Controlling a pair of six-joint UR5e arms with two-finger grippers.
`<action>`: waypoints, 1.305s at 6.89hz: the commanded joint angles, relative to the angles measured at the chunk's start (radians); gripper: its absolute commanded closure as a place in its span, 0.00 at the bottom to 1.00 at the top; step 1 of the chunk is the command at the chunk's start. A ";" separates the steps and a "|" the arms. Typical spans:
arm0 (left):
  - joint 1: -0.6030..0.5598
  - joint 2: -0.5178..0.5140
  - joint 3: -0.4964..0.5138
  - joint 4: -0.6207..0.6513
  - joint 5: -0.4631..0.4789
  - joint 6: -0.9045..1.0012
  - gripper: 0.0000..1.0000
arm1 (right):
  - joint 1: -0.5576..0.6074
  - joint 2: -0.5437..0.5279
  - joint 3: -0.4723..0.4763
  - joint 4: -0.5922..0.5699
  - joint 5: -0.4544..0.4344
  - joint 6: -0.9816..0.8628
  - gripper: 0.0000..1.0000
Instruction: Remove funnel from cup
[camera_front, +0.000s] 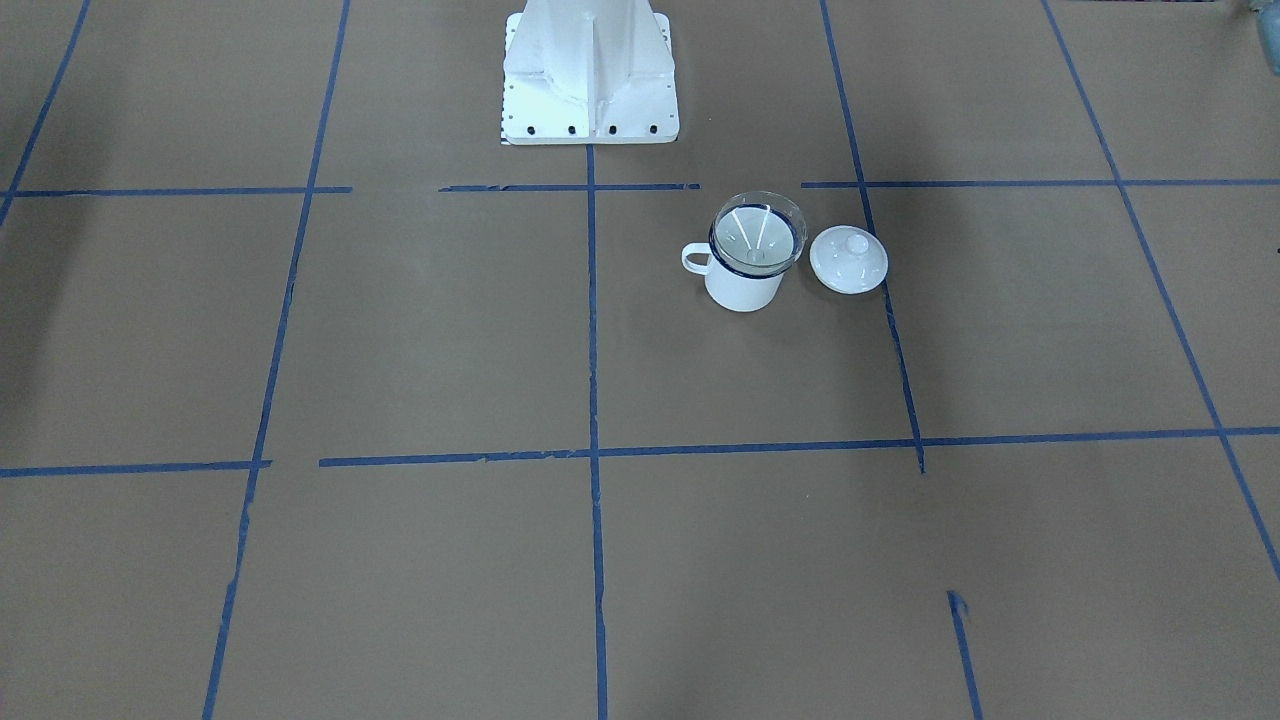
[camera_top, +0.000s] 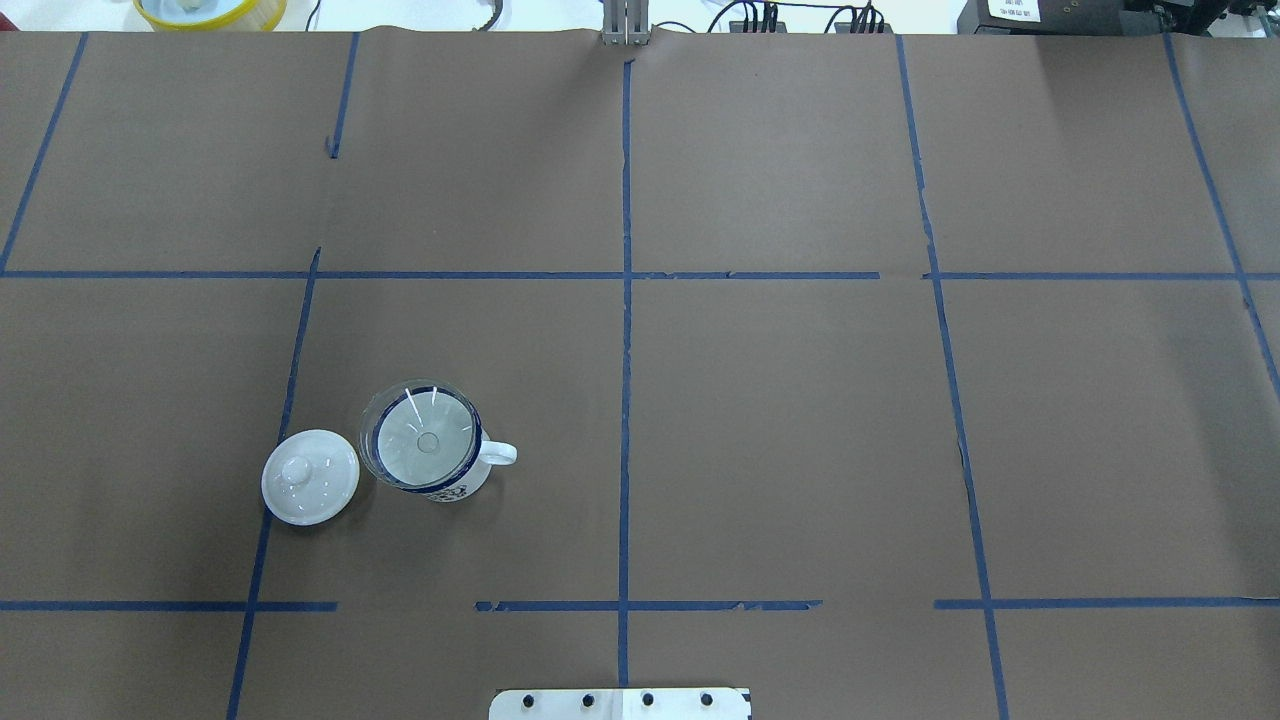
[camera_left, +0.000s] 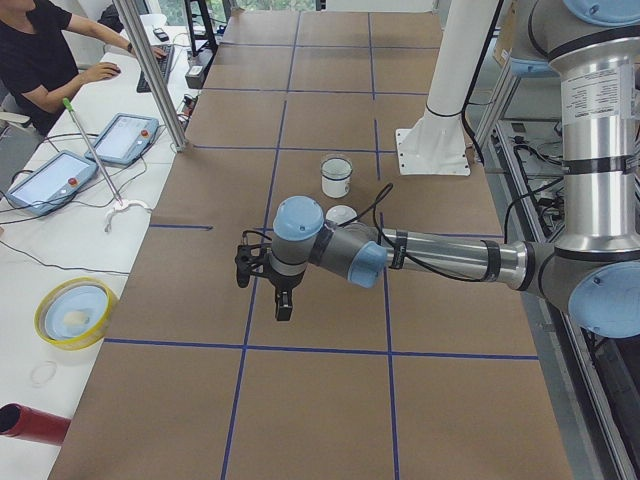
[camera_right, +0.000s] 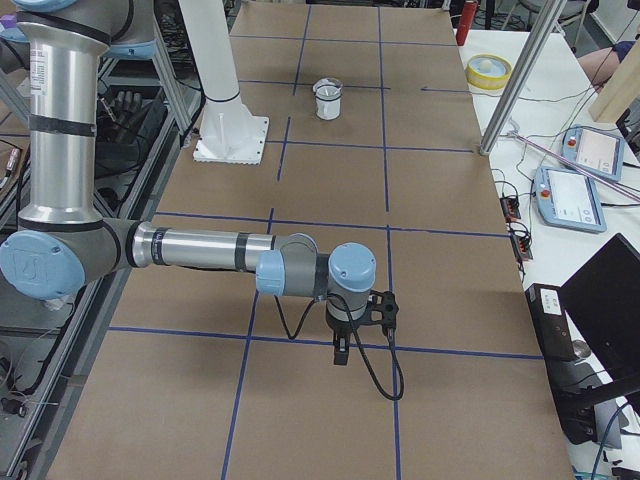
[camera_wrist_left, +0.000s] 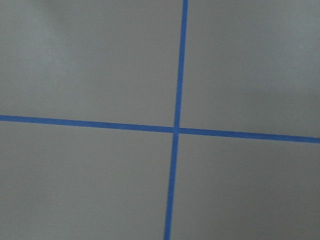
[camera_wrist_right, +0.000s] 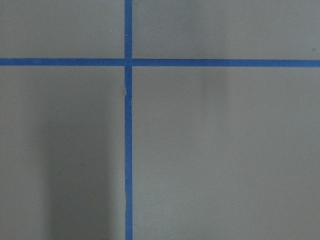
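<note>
The funnel (camera_top: 425, 441) sits in the cup (camera_top: 450, 489), its cone resting on the blue rim. They stand on the robot's left half of the table (camera_top: 800, 400), nearer the robot's edge than the far edge. The lid (camera_top: 310, 477) lies just beside the cup, on the side toward the table's left end. The cup's handle points toward the middle. Open brown paper lies all round the pair.

Only the side views show the arms. The left gripper (camera_left: 281, 303) hangs over the table toward the left end, well apart from the cup. The right gripper (camera_right: 341, 352) hangs toward the right end, farther off. Both pincers are open.

Both wrist cameras see only paper and crossing blue tape (camera_wrist_left: 176, 129). Past the far edge are a yellow bowl (camera_left: 73, 312), two tablets (camera_left: 47, 180) and a seated person (camera_left: 45, 55).
</note>
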 joint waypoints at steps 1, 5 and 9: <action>0.150 -0.061 -0.103 0.007 -0.002 -0.425 0.00 | 0.000 0.000 0.000 0.000 0.000 0.000 0.00; 0.482 -0.484 -0.114 0.314 0.119 -1.204 0.02 | 0.000 0.000 0.000 0.000 0.000 0.000 0.00; 0.744 -0.763 -0.094 0.635 0.370 -1.395 0.06 | 0.000 0.000 0.000 0.000 0.000 0.000 0.00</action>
